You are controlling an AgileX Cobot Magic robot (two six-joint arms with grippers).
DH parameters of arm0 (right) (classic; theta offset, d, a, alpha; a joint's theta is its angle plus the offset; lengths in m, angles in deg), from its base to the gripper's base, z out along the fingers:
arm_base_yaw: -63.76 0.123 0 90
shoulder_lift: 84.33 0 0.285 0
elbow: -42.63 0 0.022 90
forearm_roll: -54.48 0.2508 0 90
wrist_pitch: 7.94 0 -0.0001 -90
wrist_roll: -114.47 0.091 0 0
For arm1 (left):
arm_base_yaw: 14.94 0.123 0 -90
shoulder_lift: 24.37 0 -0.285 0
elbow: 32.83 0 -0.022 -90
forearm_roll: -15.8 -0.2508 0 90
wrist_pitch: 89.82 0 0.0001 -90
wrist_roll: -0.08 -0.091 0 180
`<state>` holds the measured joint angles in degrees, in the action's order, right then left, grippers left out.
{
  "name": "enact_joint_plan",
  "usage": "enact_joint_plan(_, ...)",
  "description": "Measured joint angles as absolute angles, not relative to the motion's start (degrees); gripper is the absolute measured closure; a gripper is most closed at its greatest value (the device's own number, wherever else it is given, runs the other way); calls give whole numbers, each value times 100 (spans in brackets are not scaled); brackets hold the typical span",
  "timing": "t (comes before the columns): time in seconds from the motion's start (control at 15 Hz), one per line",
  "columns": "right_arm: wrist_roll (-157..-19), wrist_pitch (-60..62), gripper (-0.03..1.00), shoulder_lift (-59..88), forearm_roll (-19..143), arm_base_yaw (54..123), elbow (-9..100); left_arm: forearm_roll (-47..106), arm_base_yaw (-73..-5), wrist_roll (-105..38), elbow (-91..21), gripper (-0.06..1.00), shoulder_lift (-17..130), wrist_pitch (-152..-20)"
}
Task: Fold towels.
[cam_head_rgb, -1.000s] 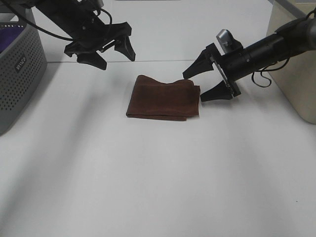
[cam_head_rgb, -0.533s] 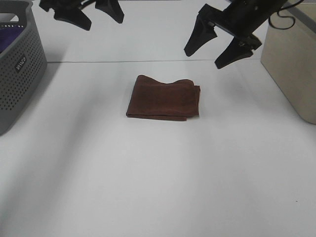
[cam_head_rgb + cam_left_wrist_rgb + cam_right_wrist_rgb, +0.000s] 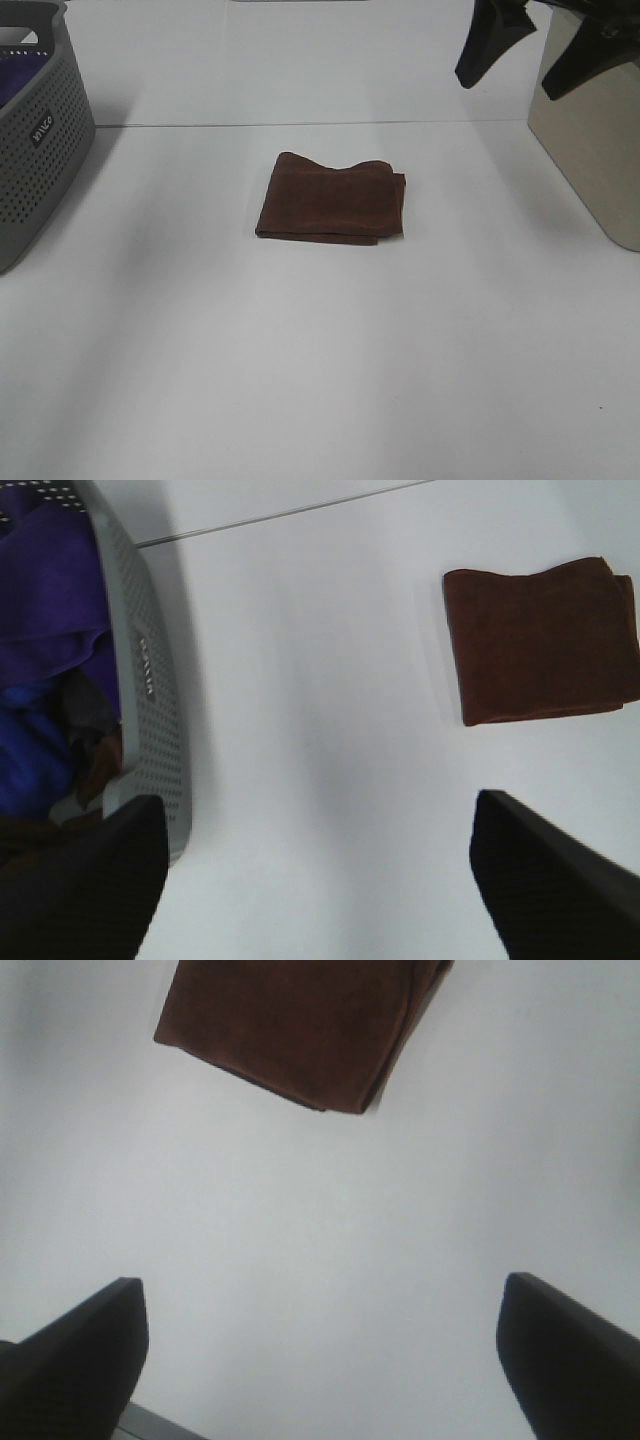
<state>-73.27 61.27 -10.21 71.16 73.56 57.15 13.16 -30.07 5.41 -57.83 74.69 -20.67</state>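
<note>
A brown towel (image 3: pixel 333 198) lies folded into a small rectangle on the white table (image 3: pixel 300 350). It also shows in the left wrist view (image 3: pixel 540 640) and the right wrist view (image 3: pixel 300 1025). My right gripper (image 3: pixel 535 45) is open and empty, high at the top right, well above and away from the towel; its fingers (image 3: pixel 75 1350) frame bare table. My left gripper (image 3: pixel 320 870) is open and empty, out of the exterior view, high over the table between the basket and the towel.
A grey perforated laundry basket (image 3: pixel 40 130) stands at the left edge, holding purple and blue cloths (image 3: pixel 50 650). A beige box (image 3: pixel 590 140) stands at the right edge.
Both arms have risen up and back from beside the towel. The left arm has left the exterior view; the right shows only at the top right. The towel has not moved.
</note>
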Motion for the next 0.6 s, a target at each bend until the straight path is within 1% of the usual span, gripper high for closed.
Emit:
enact_joint_plan(0.13, -7327, 6150, 6, -219, 7041, 7356, 4884, 1190, -3007, 667, -4832, 18, 6483, -2055)
enact_joint_plan(0.4, -7321, 5938, 6, 1426, 6795, 7361, 2930, 1173, -3007, 907, -2248, 18, 4506, -2032)
enact_joint_plan(0.53, -7309, 5686, 6, 2067, 6738, 7361, 2220, 1173, -3007, 988, -1354, 18, 3727, -2050)
enact_joint_plan(0.6, -7309, 5439, 6, 2938, 6675, 7361, 1326, 1173, -3007, 1005, -351, 18, 2719, -2090)
